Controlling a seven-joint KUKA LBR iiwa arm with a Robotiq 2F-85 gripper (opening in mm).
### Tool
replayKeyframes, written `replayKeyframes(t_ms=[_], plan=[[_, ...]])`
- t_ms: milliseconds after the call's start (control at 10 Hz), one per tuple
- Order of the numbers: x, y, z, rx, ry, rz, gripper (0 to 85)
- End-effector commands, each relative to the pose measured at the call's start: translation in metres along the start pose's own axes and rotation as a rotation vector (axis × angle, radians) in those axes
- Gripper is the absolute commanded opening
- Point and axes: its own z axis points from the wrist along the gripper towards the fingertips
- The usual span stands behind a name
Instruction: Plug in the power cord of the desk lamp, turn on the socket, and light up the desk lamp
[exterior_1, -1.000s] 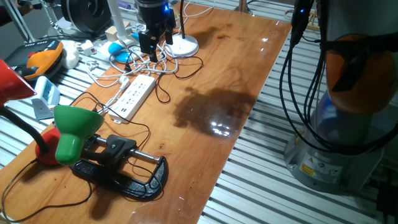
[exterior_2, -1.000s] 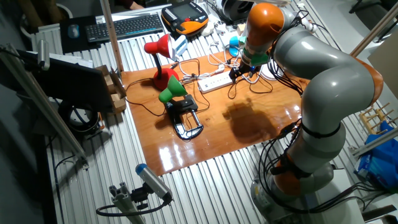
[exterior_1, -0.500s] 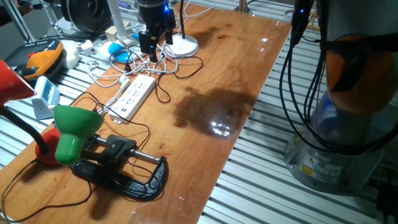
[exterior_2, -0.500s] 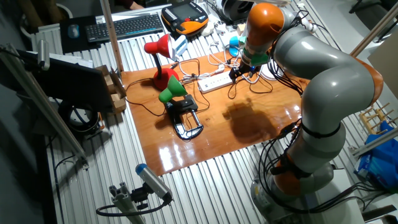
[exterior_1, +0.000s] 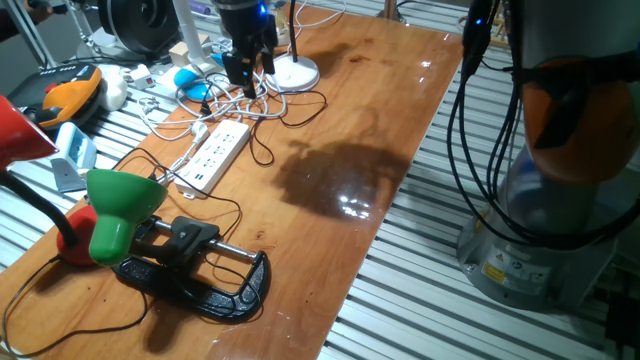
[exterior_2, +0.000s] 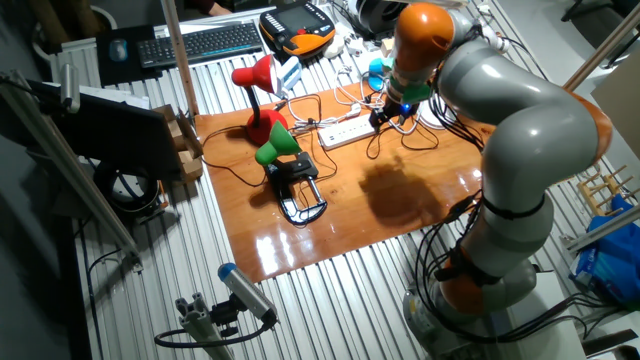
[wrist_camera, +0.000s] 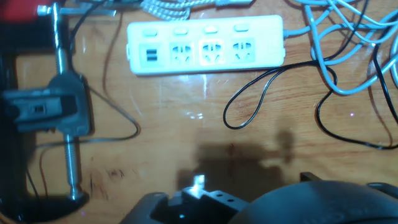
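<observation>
White socket (wrist_camera: 206, 45), long strip with three outlets plus a USB block, lies flat on wooden table (exterior_1: 360, 120), one thin black power cord (wrist_camera: 273, 87) looping just beside it. Gripper (exterior_1: 245, 62) hangs above the cable tangle near desk lamp (exterior_1: 295, 70) base, apart from socket; jaws mostly open. Two other lamps: green (exterior_1: 118, 205), red (exterior_2: 256, 80).

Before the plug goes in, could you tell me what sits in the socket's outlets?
Nothing: the socket's three outlets are unoccupied. The black cord loops beside it; its plug is out of sight.
</observation>
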Motion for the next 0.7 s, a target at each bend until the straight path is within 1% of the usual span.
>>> replayKeyframes(t_ms=[0,100,300,400,600], plan=[[-0.0005,-0.0005,-0.0002,0.0,-0.001,-0.001,0.0],[-0.0005,-0.0009,-0.0003,0.001,-0.014,-0.001,0.0],[-0.0017,-0.0015,-0.0009,0.023,-0.057,0.017,0.0],[-0.0025,-0.0021,-0.0004,0.031,-0.072,0.031,0.0],[-0.0049,-0.0042,0.002,0.033,-0.084,0.043,0.0]])
